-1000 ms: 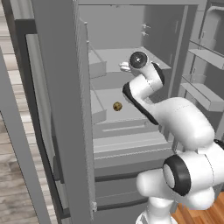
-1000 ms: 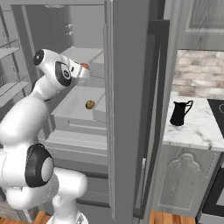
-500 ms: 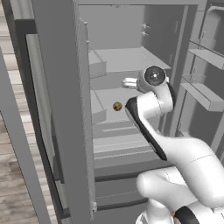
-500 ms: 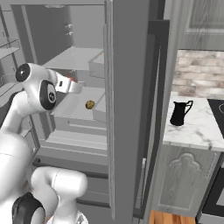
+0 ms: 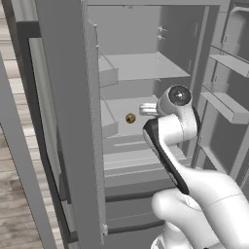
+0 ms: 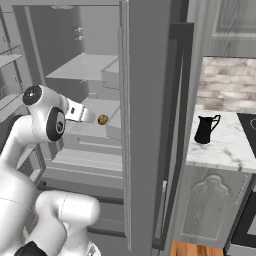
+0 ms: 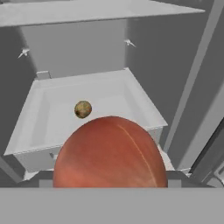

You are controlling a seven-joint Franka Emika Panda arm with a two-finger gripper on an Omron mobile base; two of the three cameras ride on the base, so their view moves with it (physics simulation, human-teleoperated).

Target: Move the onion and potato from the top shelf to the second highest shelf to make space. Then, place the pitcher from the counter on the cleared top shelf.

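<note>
The smooth red-orange round onion (image 7: 110, 152) fills the lower part of the hand view, held in the end effector (image 7: 109, 181), whose fingers are hidden behind it. The flat light-grey second highest shelf (image 7: 116, 89) lies straight ahead, toward 12 o'clock. On it rests the small mottled brown-yellow potato (image 7: 82, 109), at about 11 o'clock from the onion and apart from it. I judge the free space at 1 o'clock suits the release. The plain grey top shelf (image 5: 146, 65) is bare. The tall black glossy pitcher (image 6: 205, 129) stands on the marbled white countertop (image 6: 227, 150).
</note>
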